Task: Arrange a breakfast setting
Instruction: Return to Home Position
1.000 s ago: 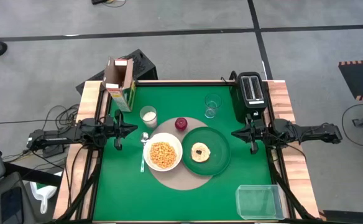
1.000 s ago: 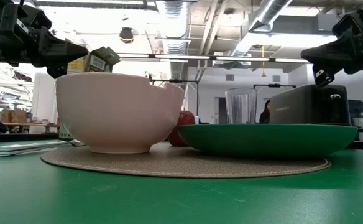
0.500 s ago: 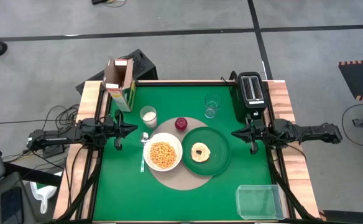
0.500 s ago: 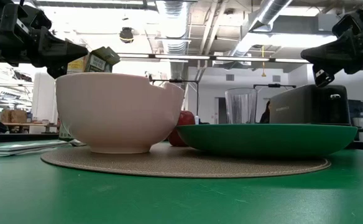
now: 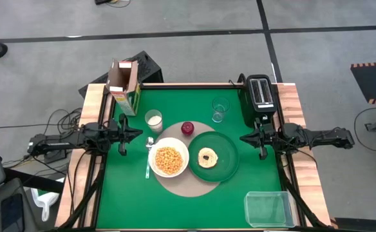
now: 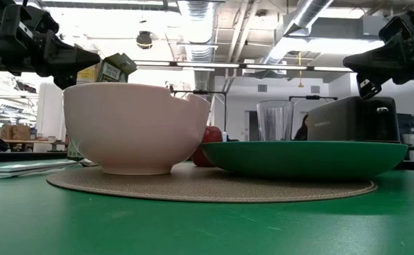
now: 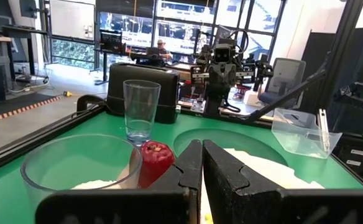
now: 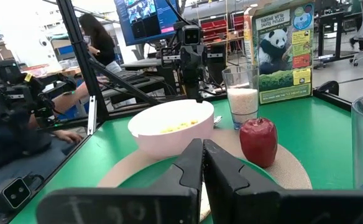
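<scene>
The setting is judged all but complete. At mid-frame the mat [image 5: 194,183] carries bowl [image 5: 169,160] and plate [image 5: 225,166] with bagel [image 5: 207,157]. The red fruit [image 5: 187,128] is set above them and the spoon [image 5: 148,161] just left of the bowl. The left hand [image 5: 134,133] and right hand [image 5: 244,138], pressed together and empty, are held at the side edges of the desk [image 5: 175,206].

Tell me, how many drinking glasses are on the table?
2. The milk-filled glass stands near the cereal box; the empty glass stands beside the black toaster. None seems hidden.

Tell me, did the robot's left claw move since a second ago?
No. Seen from above, the left gripper hangs in the same spot by the left edge of the table, just as far from the cereal box.
</scene>
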{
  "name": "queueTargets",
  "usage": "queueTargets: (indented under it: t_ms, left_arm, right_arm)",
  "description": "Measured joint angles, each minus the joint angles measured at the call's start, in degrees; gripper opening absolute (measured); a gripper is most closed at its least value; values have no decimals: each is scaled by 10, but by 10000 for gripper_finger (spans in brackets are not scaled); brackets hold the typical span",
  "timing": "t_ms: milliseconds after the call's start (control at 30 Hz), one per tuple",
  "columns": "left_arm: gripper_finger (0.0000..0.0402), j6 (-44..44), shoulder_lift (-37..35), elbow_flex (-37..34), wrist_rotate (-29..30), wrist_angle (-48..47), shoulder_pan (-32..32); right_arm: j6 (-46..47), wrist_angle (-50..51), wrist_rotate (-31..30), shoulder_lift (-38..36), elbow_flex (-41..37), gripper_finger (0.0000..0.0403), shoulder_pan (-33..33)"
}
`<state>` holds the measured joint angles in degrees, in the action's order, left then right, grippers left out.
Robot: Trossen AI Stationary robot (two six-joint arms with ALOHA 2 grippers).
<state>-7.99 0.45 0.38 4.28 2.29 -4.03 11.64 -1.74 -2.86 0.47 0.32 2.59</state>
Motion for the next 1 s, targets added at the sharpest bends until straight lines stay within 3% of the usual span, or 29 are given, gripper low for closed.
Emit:
queueTargets:
  t_ms: [1000]
  left_arm:
    - [0,0,7,0,0,0,0]
  right_arm:
    - [0,0,0,0,0,42,0]
